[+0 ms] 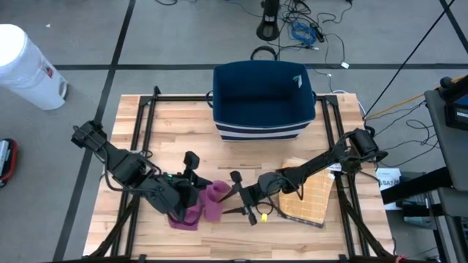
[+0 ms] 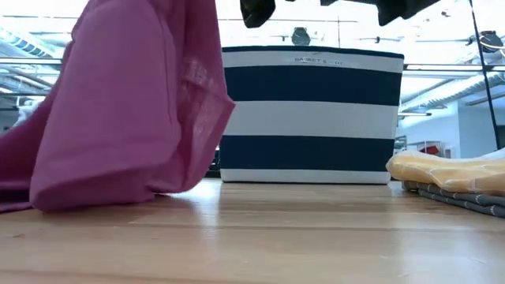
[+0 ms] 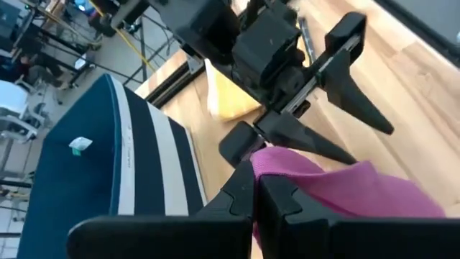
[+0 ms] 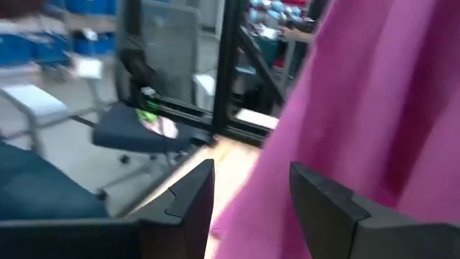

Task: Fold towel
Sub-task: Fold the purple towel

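Hanging in loose folds at the front of the worktop (image 1: 241, 146), a magenta towel (image 1: 196, 206) is seen partly lifted, its lower part pooled on the wood. It is held by the left gripper (image 3: 257, 205), whose fingers are pressed together on an upper edge of the cloth. The right gripper (image 4: 250, 188) is positioned just beside the towel's other side, its fingers apart with nothing between them, though the pink fabric is draped close against one finger. A navy and white striped basket (image 1: 263, 98) is set at the back of the worktop, and a folded yellow cloth (image 1: 311, 197) is lying to the right. The towel is judged to be light, thin and entirely limp, so it can be expected to sag and bunch wherever it is unsupported, and to slip from a shallow pinch. A hold is best taken at a free corner or hem opposite the left grip, so that the edge can be drawn taut before folding.
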Controlling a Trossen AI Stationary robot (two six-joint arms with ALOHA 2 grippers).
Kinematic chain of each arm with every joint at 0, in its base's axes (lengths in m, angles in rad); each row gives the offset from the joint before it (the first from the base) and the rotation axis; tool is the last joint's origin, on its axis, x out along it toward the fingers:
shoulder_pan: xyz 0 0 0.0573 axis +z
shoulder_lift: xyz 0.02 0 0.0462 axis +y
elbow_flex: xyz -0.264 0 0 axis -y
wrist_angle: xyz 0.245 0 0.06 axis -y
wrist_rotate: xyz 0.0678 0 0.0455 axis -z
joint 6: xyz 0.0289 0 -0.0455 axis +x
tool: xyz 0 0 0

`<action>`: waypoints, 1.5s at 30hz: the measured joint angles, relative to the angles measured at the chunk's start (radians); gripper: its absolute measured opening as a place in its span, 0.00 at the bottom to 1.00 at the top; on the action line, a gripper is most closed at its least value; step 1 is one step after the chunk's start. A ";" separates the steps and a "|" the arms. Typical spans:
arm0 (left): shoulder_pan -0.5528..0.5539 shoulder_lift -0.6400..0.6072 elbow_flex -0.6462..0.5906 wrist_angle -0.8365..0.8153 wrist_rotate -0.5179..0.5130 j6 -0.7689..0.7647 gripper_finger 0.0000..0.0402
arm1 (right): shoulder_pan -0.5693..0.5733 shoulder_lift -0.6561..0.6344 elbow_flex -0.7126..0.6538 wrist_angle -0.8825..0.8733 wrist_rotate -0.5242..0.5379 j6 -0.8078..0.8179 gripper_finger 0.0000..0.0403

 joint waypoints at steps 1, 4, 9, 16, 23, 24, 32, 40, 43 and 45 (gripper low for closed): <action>0.003 0.006 0.000 -0.001 0.001 0.001 0.00 | -0.001 0.000 0.008 -0.026 0.026 -0.011 0.41; 0.008 0.021 0.000 -0.014 0.001 0.002 0.00 | -0.008 0.001 0.010 -0.086 0.061 -0.020 0.41; 0.008 0.021 0.000 -0.003 0.000 0.010 0.00 | -0.018 0.000 0.010 -0.143 0.052 0.023 0.41; 0.005 0.021 0.000 0.001 -0.039 0.040 0.00 | -0.019 0.000 0.010 -0.128 -0.028 0.021 0.41; 0.006 0.021 0.000 0.042 -0.106 0.071 0.00 | -0.019 0.056 0.010 -0.015 -0.030 0.015 0.41; 0.006 0.021 0.000 0.046 -0.107 0.080 0.00 | -0.019 0.071 0.010 0.005 -0.030 0.015 0.41; 0.006 0.021 0.000 0.061 -0.162 0.097 0.00 | -0.021 0.140 0.010 0.017 -0.031 0.058 0.41; 0.003 0.021 0.000 0.060 -0.166 0.106 0.00 | -0.010 0.143 0.010 -0.096 -0.032 0.080 0.41; 0.003 0.021 0.000 0.060 -0.166 0.106 0.00 | -0.010 0.143 0.010 -0.134 -0.031 0.086 0.41; 0.003 0.021 0.000 0.060 -0.166 0.106 0.00 | -0.010 0.143 0.010 -0.148 -0.032 0.086 0.40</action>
